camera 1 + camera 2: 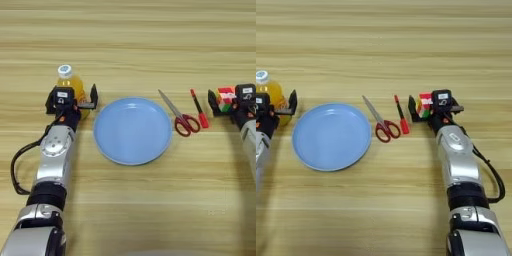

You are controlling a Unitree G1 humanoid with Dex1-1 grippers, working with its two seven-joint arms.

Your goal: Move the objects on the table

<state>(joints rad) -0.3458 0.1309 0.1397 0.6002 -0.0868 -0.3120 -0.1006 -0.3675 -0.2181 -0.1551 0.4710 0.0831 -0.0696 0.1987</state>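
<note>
Toward the desk's (150, 40) left edge my left claw (76, 102) gapes around the juice bottle (69, 82), so I should close squarely before lifting, while my right claw (428, 111) is open around the puzzle cube (426, 104).

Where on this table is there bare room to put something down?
Bare wood runs behind everything and in front of the plate, between the arms. Crowded: scissors and pen sit close together; left pincer surrounds the bottle, right pincer the cube.

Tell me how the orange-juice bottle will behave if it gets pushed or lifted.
The orange-juice bottle stands upright and looks taller than wide, so a high push would probably tip it. Its round body would likely roll then. It looks nearly full, so probably heavy for its size; the left gripper is around it.
</note>
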